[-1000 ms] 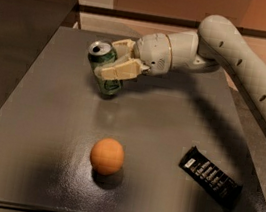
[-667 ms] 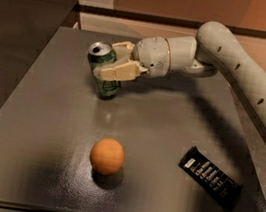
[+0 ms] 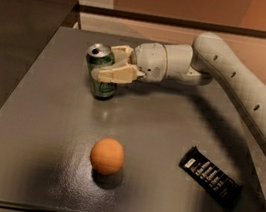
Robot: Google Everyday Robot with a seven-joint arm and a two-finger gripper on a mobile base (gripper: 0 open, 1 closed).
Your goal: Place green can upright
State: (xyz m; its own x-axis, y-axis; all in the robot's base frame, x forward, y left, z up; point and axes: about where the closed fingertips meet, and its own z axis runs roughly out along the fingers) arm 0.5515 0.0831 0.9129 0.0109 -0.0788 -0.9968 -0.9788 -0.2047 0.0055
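**Green metal, silver top: the green can held upright**

I see the can standing top-up on the far-left part of the grey table, pull-tab end facing up. The gripper reaches in from the right, its pale fingers clamped on the can, one in front and one behind. An orange ball sits nearer me, well apart. A black packet lies at right.

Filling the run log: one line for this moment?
gripper: far-left over table, shut on green can | can: near upright | release: pending
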